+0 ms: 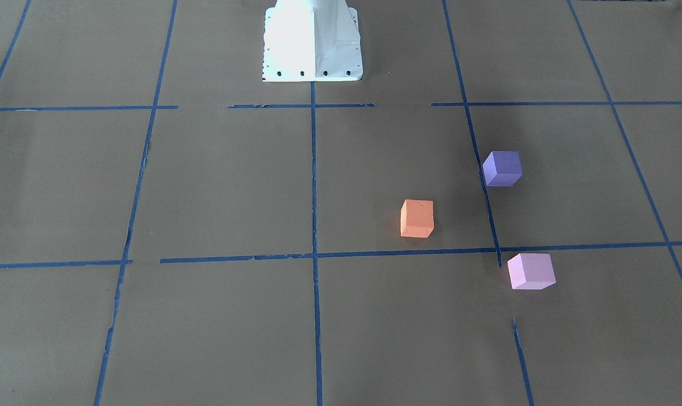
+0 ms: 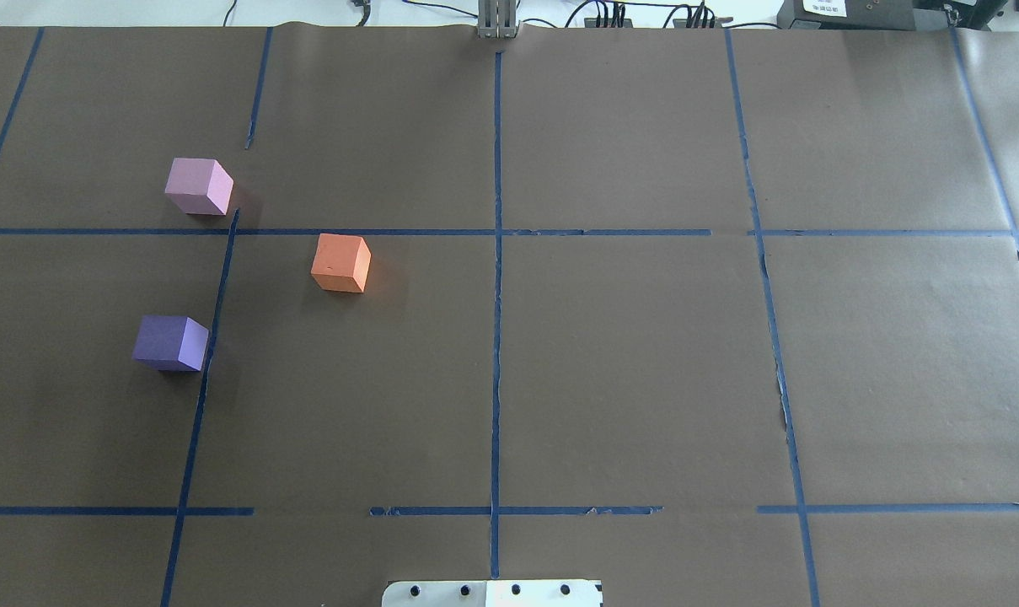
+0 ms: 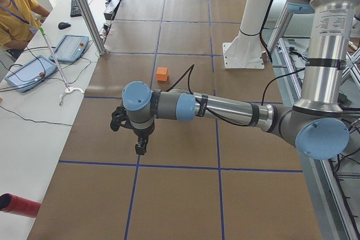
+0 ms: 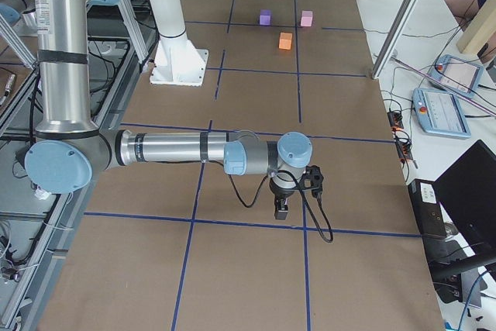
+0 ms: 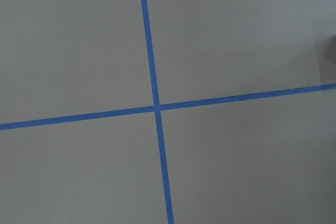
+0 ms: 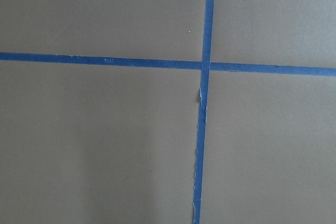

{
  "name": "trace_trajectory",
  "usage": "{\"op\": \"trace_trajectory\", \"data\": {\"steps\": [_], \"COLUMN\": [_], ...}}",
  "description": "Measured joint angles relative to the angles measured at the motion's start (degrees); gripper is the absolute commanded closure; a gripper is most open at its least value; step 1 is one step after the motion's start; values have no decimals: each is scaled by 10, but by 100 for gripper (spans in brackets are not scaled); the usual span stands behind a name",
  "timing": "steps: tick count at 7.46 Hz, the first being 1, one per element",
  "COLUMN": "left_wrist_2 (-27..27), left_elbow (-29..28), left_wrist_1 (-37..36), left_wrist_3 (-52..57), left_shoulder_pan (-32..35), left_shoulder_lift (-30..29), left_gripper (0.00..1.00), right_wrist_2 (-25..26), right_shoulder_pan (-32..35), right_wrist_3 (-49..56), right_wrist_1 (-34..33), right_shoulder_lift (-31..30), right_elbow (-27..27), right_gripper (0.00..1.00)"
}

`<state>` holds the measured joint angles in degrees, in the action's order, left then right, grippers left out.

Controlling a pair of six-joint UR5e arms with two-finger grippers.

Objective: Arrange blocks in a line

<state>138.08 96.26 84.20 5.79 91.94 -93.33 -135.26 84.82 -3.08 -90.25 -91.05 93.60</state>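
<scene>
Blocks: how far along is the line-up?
Done: nothing visible. The orange block, purple block and pink block sit apart in a triangle on the robot's left side of the table, with orange off the line through the other two. In hand: nothing. All three lie on the table, and the left gripper and right gripper hang away from them. Left: the whole arrangement.

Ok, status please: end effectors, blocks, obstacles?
Away from blocks: left end effector, right end effector, open or shut unclear. Scattered, not in line: orange block, purple block, pink block. No obstacle seen.
</scene>
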Motion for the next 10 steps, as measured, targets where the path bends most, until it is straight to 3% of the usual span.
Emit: {"op": "trace_trajectory", "data": {"steps": [4, 7, 10], "left_wrist_2": [0, 0, 3], "left_elbow": [-3, 2, 33], "left_wrist_1": [3, 25, 90], "left_wrist_3": [-10, -83, -166], "left_shoulder_pan": [-2, -16, -112], "left_shoulder_lift": [-4, -29, -49], "left_gripper": [0, 0, 0], "right_wrist_2": [0, 0, 0], "right_shoulder_pan": [0, 0, 0], "right_wrist_3": [0, 0, 0], "right_wrist_1": [0, 0, 0], "right_shoulder_lift": [0, 0, 0], "right_elbow": [0, 0, 0], "right_gripper": [0, 0, 0]}}
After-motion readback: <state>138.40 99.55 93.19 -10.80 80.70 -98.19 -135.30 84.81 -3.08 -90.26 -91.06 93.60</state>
